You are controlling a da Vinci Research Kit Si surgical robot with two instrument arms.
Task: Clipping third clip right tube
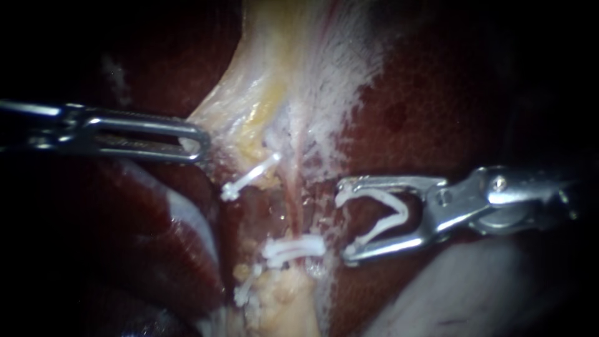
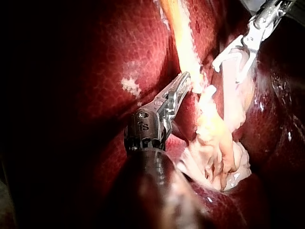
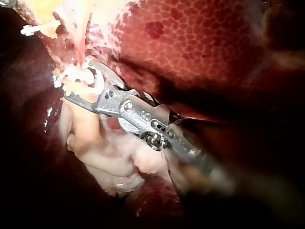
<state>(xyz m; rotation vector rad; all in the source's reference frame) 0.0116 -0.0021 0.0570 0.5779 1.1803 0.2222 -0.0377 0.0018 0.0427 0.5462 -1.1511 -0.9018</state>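
Endoscope close, facing liver [image 1: 437, 106]; wrist cameras behind left instrument [image 2: 183, 81], right instrument [image 3: 78, 82] — all seemingly share clip [image 1: 402, 215].

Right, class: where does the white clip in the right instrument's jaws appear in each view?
Endoscope view: white clip, right of centre.
Left wrist view: white clip ahead of left instrument, in the other's jaws.
Right wrist view: white clip between its own jaws.
Shared landmark: pale yellow tissue strip.

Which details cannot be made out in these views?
Endoscope view: whether the white V-shaped plastic clip in the silver right instrument's jaws straddles anything; pale tissue beside it is blurred.
Right wrist view: the clip's ends, merged with pale tissue.
Endoscope view: silver left instrument's shaft, lost in darkness.
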